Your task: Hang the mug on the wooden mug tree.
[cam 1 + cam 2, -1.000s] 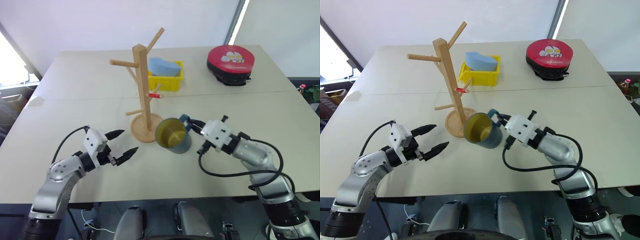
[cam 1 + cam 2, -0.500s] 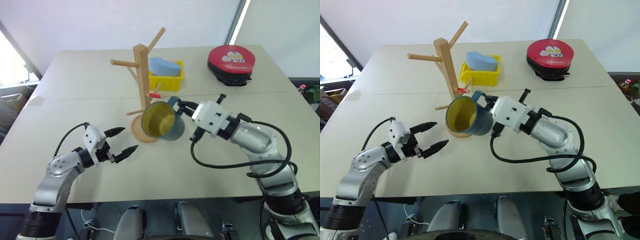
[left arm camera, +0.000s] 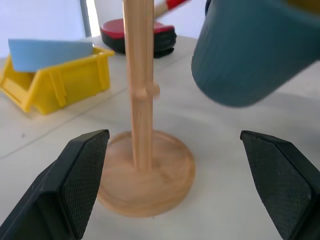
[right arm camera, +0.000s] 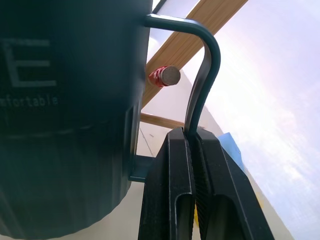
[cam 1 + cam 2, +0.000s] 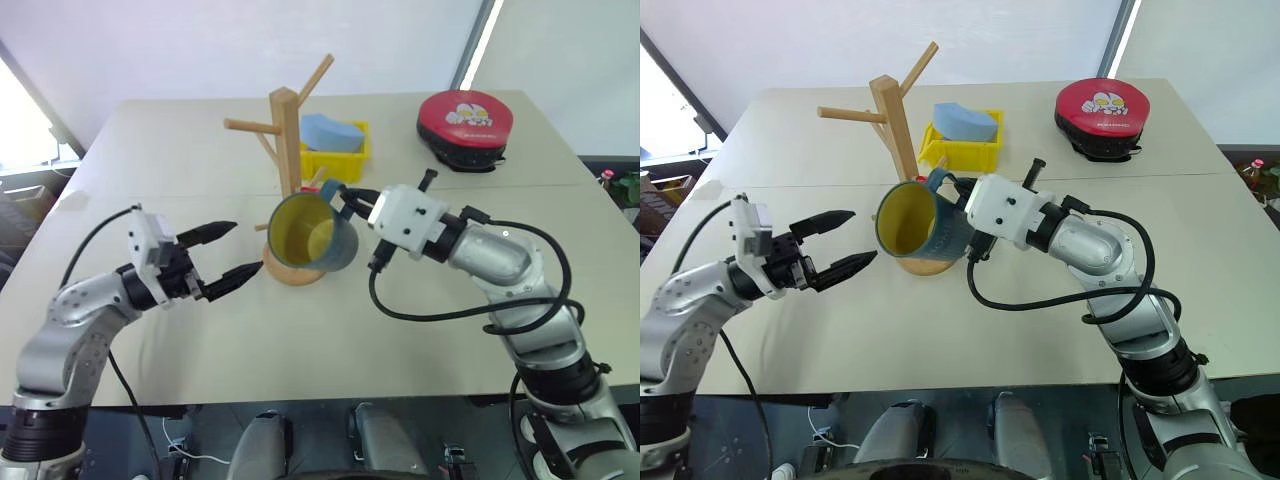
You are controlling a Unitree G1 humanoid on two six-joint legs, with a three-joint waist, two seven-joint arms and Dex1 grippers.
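The right gripper (image 5: 345,196) was clamped on the loop handle of the mug (image 5: 308,232), its two black fingers (image 4: 186,170) pinched together on the thin handle bar. The mug hung in the air, tipped on its side with the yellow-olive mouth facing toward the robot and its left, in front of the lower post of the wooden mug tree (image 5: 287,140) and above that tree's round base. In the right wrist view the red-tipped peg (image 4: 166,76) showed through the loop of the handle, just beyond it; whether peg and handle touched could not be told.

The left gripper (image 5: 225,255) hovered to the left of the mug with its fingers spread wide and nothing between them, pointing at the tree's base, which lay between its fingertips (image 3: 82,175) in the left wrist view.

The tree stood upright on the pale table (image 5: 150,150). Behind it sat a yellow bin (image 5: 333,160) holding a pale blue object (image 5: 328,130), and well off to the right lay a red and black round case (image 5: 464,120).
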